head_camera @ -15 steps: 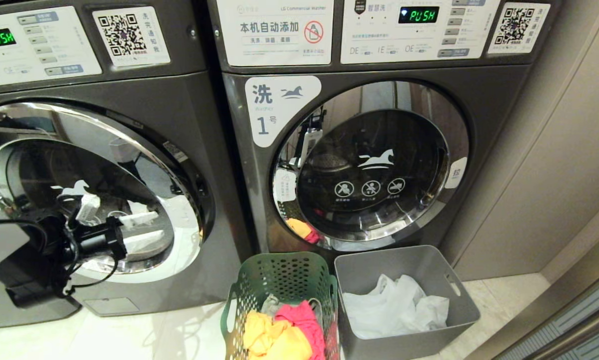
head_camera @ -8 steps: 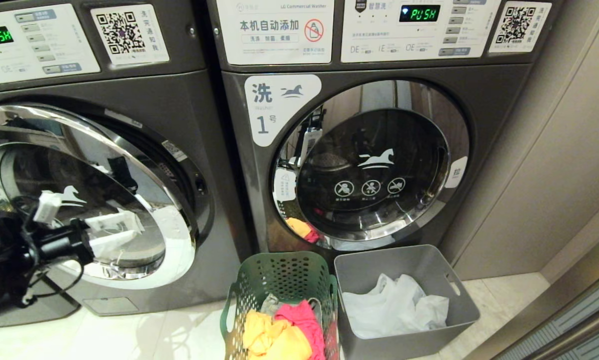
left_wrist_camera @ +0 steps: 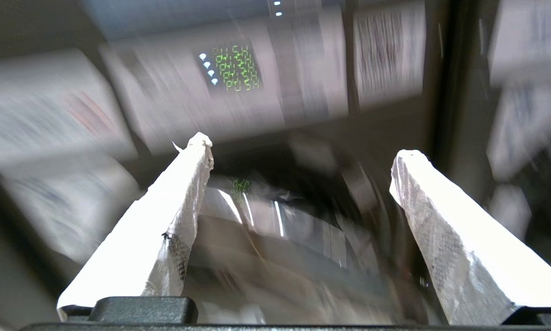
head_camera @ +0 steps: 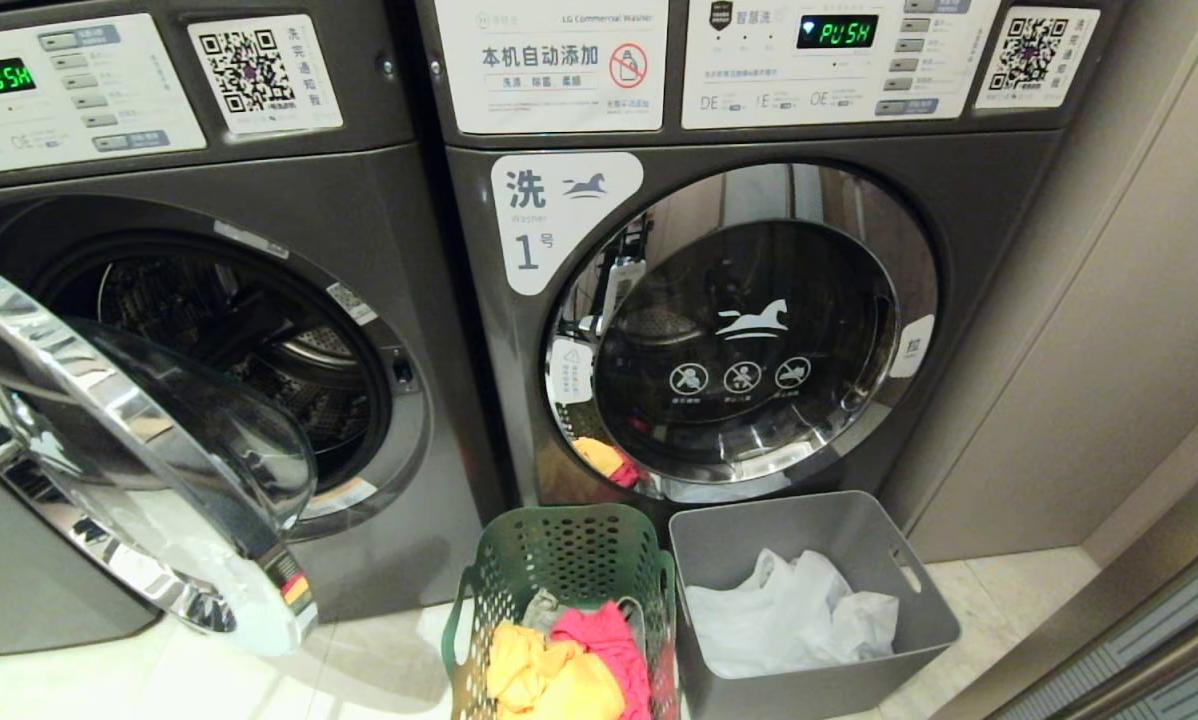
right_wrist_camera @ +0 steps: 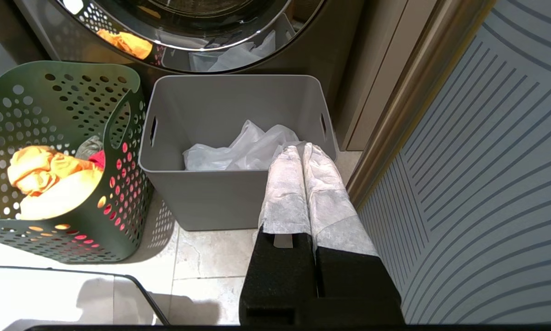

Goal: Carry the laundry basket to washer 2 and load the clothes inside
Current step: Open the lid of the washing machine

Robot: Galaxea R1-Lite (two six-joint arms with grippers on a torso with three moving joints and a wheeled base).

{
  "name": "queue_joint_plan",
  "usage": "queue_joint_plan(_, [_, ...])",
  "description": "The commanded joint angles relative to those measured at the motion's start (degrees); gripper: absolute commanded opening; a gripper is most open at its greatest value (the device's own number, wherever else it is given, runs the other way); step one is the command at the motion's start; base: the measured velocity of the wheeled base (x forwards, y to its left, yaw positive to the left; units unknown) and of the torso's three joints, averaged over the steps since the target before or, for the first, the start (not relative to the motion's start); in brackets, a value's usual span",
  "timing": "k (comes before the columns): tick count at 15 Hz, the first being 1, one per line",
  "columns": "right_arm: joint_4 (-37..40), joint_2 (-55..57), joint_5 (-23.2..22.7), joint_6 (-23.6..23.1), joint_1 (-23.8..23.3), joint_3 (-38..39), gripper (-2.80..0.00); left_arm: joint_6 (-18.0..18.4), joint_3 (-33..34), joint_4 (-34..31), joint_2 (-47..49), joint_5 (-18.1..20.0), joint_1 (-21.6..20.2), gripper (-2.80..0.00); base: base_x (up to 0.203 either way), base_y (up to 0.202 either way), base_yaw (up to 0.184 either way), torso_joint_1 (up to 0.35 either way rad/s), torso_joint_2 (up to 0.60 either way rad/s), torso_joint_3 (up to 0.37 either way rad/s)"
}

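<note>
Head view: two dark grey front-loading washers stand side by side. The left washer's door (head_camera: 129,470) hangs swung open toward the camera, its chrome rim reaching low over the pale floor (head_camera: 379,660), and the drum opening (head_camera: 249,350) behind it is bare to view. The right washer, labelled 1, has its round door (head_camera: 749,330) shut. On the floor before that washer the green laundry basket (head_camera: 559,560) stands with yellow and pink clothes (head_camera: 569,670) inside; a grey bin (head_camera: 809,530) with white plastic (head_camera: 799,610) sits just beside it, their walls nearly touching. A beige wall panel (head_camera: 1109,330) closes the right side. Neither arm shows here

Left wrist view: the left gripper (left_wrist_camera: 303,151) has its white-wrapped fingers (left_wrist_camera: 179,197) spread wide with nothing between them, facing a blurred washer control panel (left_wrist_camera: 238,69) with a green display. The basket is out of this view

Right wrist view: the right gripper (right_wrist_camera: 301,149) has its fingers pressed together, empty, hanging over the near rim of the grey bin (right_wrist_camera: 220,92); the green basket (right_wrist_camera: 59,92) stands well apart from them, to the left of the bin
</note>
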State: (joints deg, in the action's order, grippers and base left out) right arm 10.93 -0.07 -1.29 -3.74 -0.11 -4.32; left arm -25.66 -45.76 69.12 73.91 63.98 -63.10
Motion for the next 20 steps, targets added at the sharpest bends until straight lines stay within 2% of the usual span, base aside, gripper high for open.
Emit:
queue_joint_plan(1, [0.05,0.07,-0.03,-0.04,0.02,0.01,-2.80,-16.93,-11.14,-1.63,-16.46,-9.74,-5.81,0.00,0.000,0.000,0.000,0.000,0.00,0.000])
queue_joint_plan(2, [0.05,0.07,-0.03,-0.04,0.02,0.01,-2.80,-19.41,-13.73,-5.29,-17.69,-11.70,-3.81,0.00,0.000,0.000,0.000,0.000,0.00,0.000])
queue_joint_plan(4, [0.05,-0.01,-0.03,-0.04,0.02,0.01,-2.80,-20.03,-17.47,-21.85,-17.33,-14.13,1.06,0.00,0.000,0.000,0.000,0.000,0.00,0.000])
queue_joint_plan(5, [0.05,-0.01,-0.03,-0.04,0.02,0.01,-2.80,-18.70,-19.28,-33.21,-16.95,-16.24,3.83,0.00,0.000,0.000,0.000,0.000,0.00,0.000])
queue_joint_plan(6, [0.05,0.07,-0.08,-0.04,0.02,0.01,-2.80,-15.34,-20.59,-44.87,-16.72,-19.17,7.51,0.00,0.000,0.000,0.000,0.000,0.00,0.000])
queue_joint_plan(7, [0.05,-0.01,-0.03,-0.04,0.02,0.01,-2.80,-8.21,-21.29,-56.30,-16.69,-23.77,12.78,0.00,0.000,0.000,0.000,0.000,0.00,0.000])
queue_joint_plan(8, [0.05,-0.01,-0.03,-0.04,0.02,0.01,-2.80,2.74,-20.94,-64.38,-16.79,-29.46,18.09,0.00,0.000,0.000,0.000,0.000,0.00,0.000])
queue_joint_plan(9, [0.05,-0.01,-0.03,-0.04,0.02,0.01,-2.80,11.24,-19.74,-69.57,-16.98,-34.27,23.50,0.00,0.000,0.000,0.000,0.000,0.00,0.000])
queue_joint_plan(10, [0.05,-0.01,-0.03,-0.04,0.02,0.01,-2.80,17.04,-17.78,-72.88,-17.46,-37.51,28.96,0.00,0.000,0.000,0.000,0.000,0.00,0.000])
queue_joint_plan(13, [0.05,0.07,-0.03,-0.04,0.02,0.01,-2.80,26.44,-8.47,-76.96,-20.44,-45.20,43.87,0.00,0.000,0.000,0.000,0.000,0.00,0.000])
queue_joint_plan(14, [0.05,-0.01,-0.03,-0.04,0.02,0.07,-2.80,28.61,-4.63,-76.41,-20.98,-48.96,46.96,0.00,0.000,0.000,0.000,0.000,0.00,0.000])
queue_joint_plan(16, [0.05,-0.01,-0.03,-0.04,0.02,0.01,-2.80,29.76,1.60,-71.69,-21.85,-52.08,48.22,0.00,0.000,0.000,0.000,0.000,0.00,0.000])
queue_joint_plan(20, [0.05,0.02,-0.06,-0.04,0.02,0.01,-2.80,29.99,16.14,-59.66,-25.99,-53.15,49.39,0.00,0.000,0.000,0.000,0.000,0.00,0.000])
